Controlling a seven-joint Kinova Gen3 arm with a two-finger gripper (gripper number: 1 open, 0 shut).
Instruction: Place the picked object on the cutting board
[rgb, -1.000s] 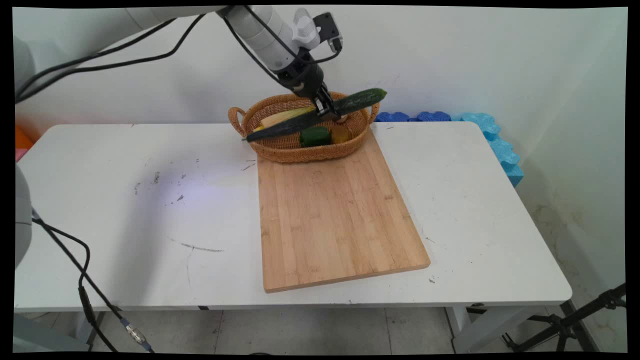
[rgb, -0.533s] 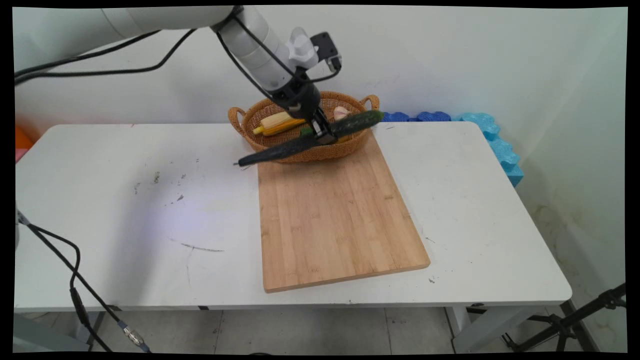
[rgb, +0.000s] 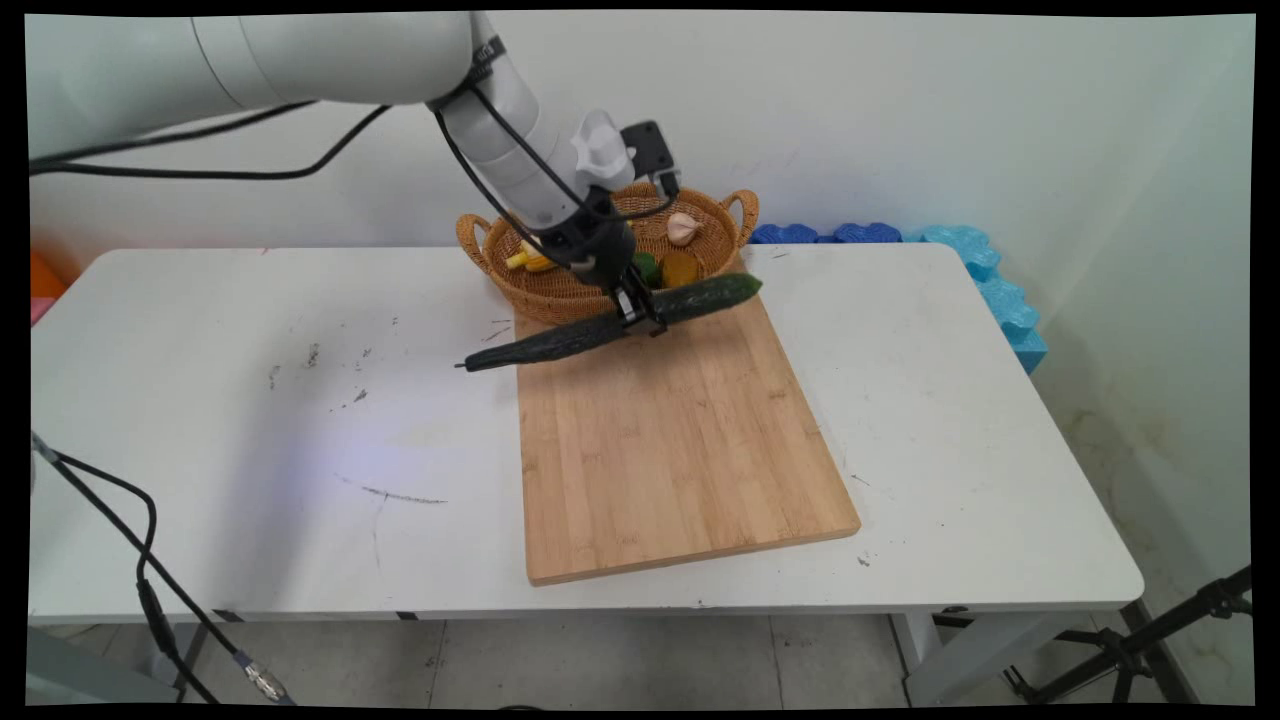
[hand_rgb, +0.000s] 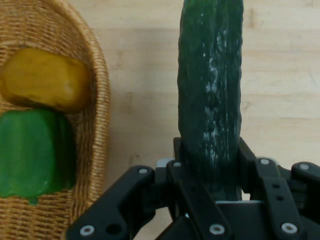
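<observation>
My gripper is pinching a long dark green cucumber near its middle, with one finger pressed on each side. I hold it up in the air over the far end of the wooden cutting board. The cucumber is tilted: its thin stem end points left and hangs out over the white table, and its thick end sits higher on the right. Just behind my gripper is a woven basket at the back of the table. Inside it I can see a green pepper and a yellow one side by side, some corn, and garlic.
</observation>
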